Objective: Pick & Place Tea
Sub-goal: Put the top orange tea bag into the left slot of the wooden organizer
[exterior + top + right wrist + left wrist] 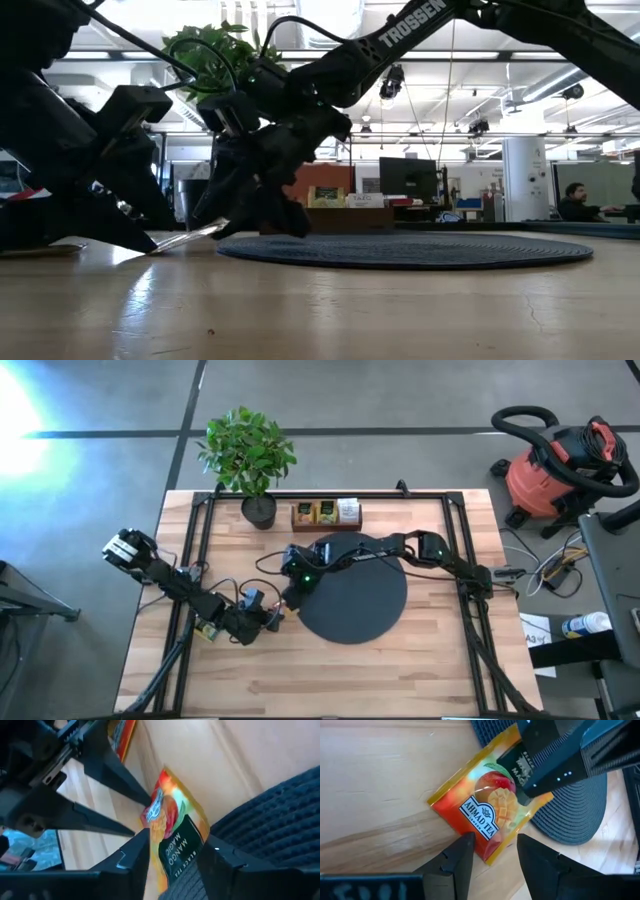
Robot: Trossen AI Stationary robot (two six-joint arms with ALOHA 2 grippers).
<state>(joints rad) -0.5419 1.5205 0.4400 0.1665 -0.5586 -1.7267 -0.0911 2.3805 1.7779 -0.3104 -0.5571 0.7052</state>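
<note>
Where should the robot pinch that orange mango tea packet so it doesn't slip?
Probably by a thin edge, across the flat faces. The mango tea sachet is flat and tilted, one end toward the black mat. The right gripper already straddles that mat-side end, the left gripper the opposite corner. Coming in from the mat side, along the packet's plane, looks safest.

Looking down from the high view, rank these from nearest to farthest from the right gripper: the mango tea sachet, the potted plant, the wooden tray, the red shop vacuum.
1. Mango tea sachet, at the right gripper, by the disc's left edge.
2. Potted plant, at the table's back edge.
3. Wooden tray, beside the plant; too close to call against it.
4. Red shop vacuum, off the table, far right.
</note>
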